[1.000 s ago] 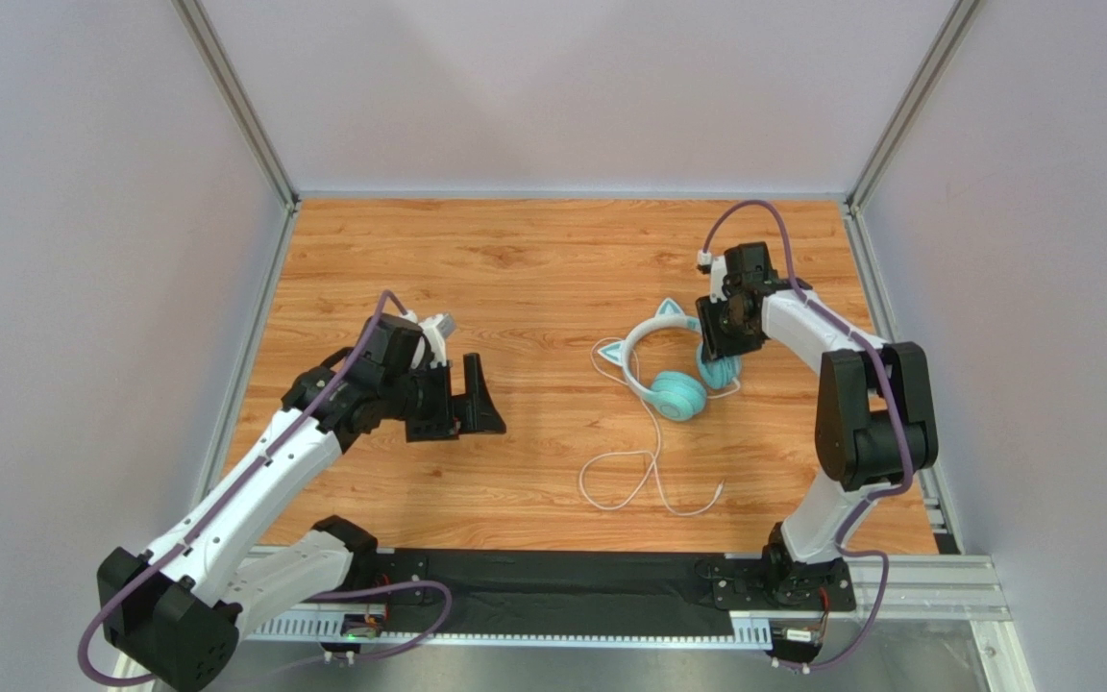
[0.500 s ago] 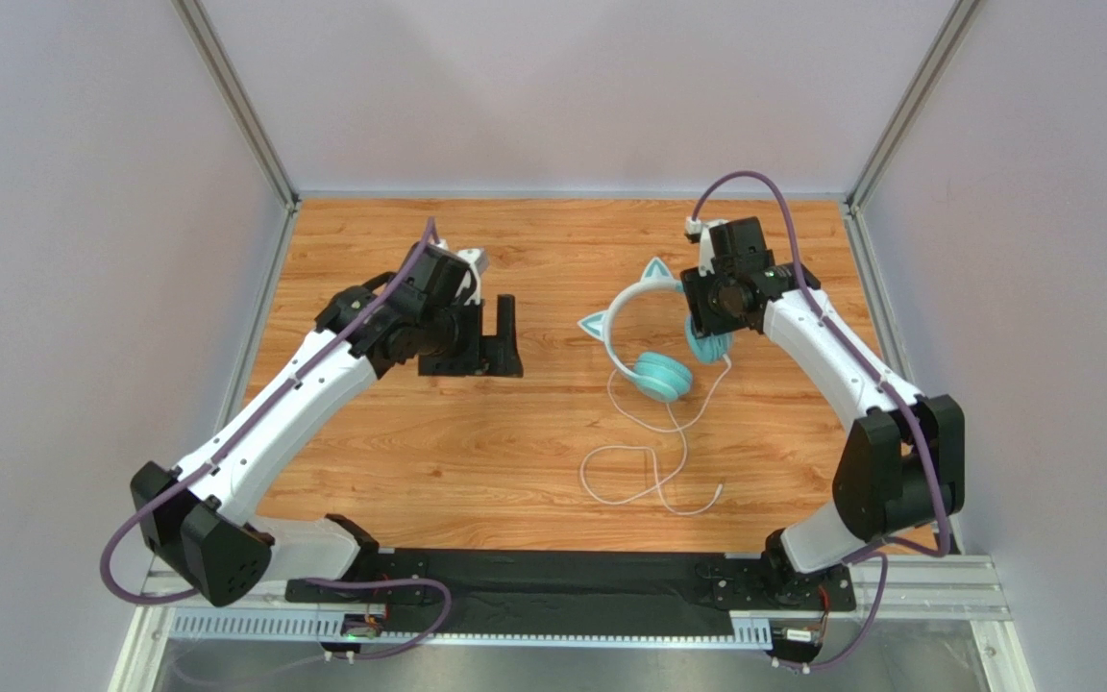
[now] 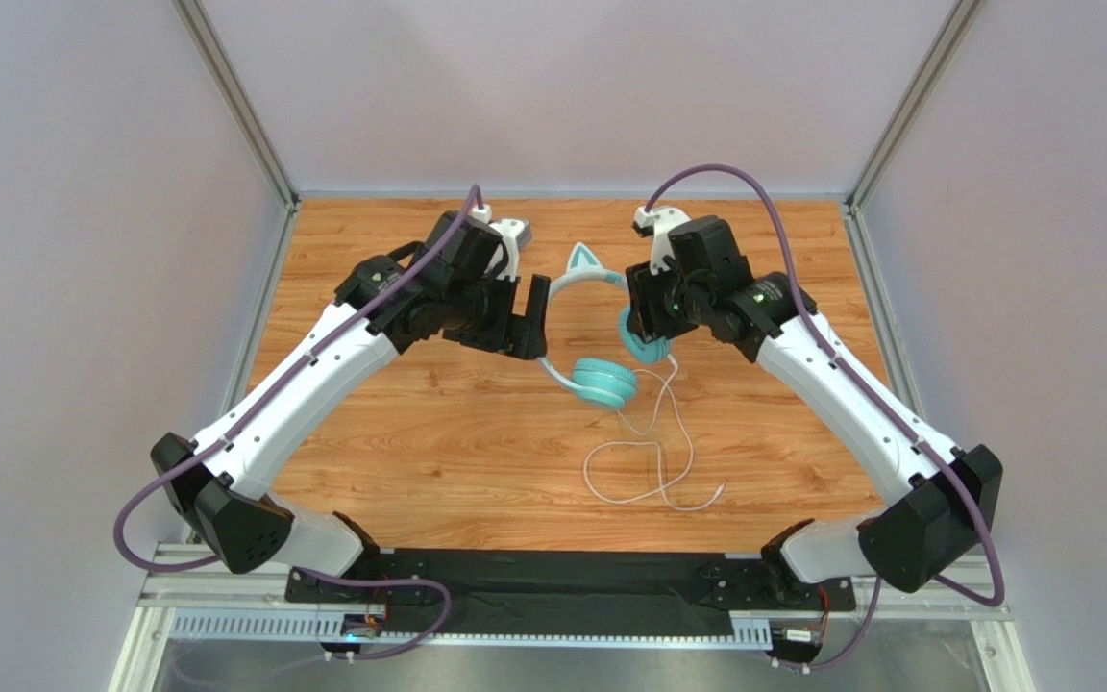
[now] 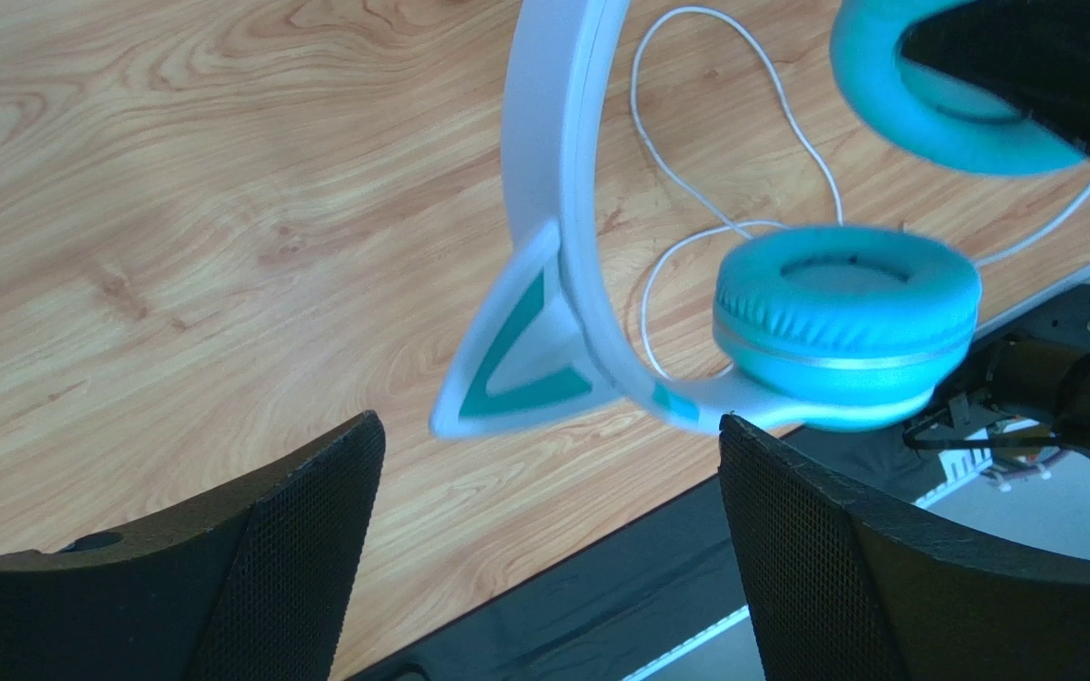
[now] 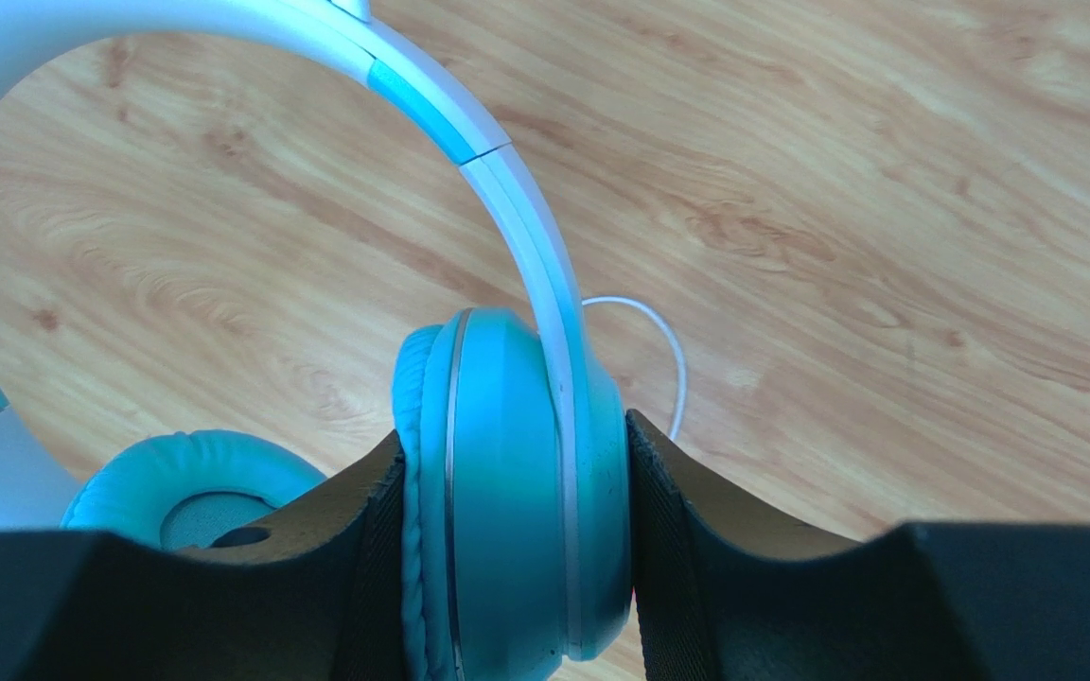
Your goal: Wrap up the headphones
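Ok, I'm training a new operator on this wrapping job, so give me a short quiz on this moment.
1. True or false: the left gripper is shut on the headphones.
2. What does the right gripper hold? A an ear cup; B a cat ear; C the cable.
3. Is the cable wrapped around the headphones yet?
Key: 1 false, the left gripper is open. 2 A. 3 No, it trails in loose loops on the table.

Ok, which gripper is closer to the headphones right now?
Right. The right gripper is clamped on one ear cup of the headphones; the left gripper hangs open just short of the headband.
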Motion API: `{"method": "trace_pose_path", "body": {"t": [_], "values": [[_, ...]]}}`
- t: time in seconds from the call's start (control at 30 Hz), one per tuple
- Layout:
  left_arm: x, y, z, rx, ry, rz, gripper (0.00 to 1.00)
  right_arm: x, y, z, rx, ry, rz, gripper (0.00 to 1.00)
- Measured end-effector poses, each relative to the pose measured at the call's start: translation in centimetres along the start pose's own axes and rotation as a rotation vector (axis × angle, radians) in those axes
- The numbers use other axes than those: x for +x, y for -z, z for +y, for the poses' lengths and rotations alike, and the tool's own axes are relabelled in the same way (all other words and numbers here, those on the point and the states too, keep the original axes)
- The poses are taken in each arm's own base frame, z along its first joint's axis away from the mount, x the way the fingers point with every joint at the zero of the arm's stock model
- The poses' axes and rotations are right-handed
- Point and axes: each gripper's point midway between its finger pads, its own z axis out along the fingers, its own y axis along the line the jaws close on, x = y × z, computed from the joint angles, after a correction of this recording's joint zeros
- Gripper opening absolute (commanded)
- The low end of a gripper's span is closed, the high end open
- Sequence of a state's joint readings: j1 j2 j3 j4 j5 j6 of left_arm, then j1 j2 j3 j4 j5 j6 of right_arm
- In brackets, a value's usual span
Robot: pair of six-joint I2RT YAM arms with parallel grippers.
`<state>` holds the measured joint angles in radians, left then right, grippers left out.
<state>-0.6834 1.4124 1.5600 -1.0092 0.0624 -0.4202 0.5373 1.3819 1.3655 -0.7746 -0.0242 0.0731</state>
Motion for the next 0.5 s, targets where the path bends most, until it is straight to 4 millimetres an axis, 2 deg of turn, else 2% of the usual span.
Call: {"method": "trace_pose_path", "body": {"t": [0.17,0.27,0.5], "values": [[-1.6,0.3,-0.6,-0.031,-0.056,-0.027,0.88,1.2,0.2,2.2,-0.043,-0.030,0.043,0.00],[-2.5,-0.1,-0.6,-0.055,-0.096,-0.034,0.84,1.8,0.4,2.8,-0.060,-0.049,0.068,0.00],[-1.0,-3.1,1.0,-0.158,-0.177,0.070,0.78,2.8,0.7,3.5,-0.070,-0.051,0.109,0.00]]}}
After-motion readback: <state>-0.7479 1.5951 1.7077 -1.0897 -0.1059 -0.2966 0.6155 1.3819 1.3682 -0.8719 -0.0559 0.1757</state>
